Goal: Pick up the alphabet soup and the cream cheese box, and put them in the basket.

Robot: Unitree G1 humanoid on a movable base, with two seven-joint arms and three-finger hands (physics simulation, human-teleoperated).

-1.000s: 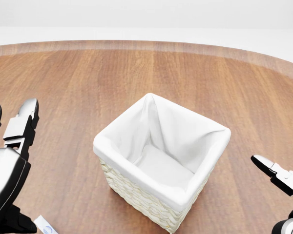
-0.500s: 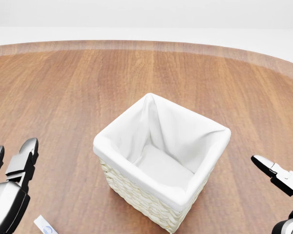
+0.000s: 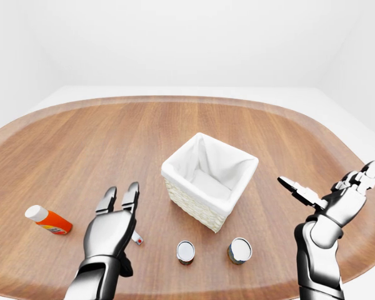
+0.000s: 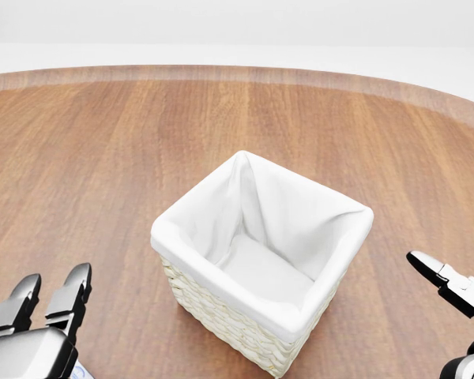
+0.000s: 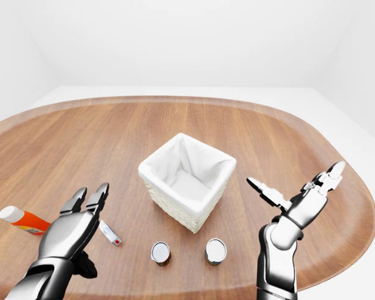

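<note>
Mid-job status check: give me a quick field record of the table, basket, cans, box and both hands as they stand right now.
table: wooden, oval
basket: white-lined wicker, nothing visible inside
two cans: upright on the table below the basket, one left, one right; labels unreadable
small flat box: lying beside left hand, partly hidden
orange bottle: on its side, far left
left hand: open, holding nothing
right hand: open, raised, holding nothing

A bare simulated room: wooden table (image 3: 81, 144), blank white walls (image 3: 175, 37).
</note>
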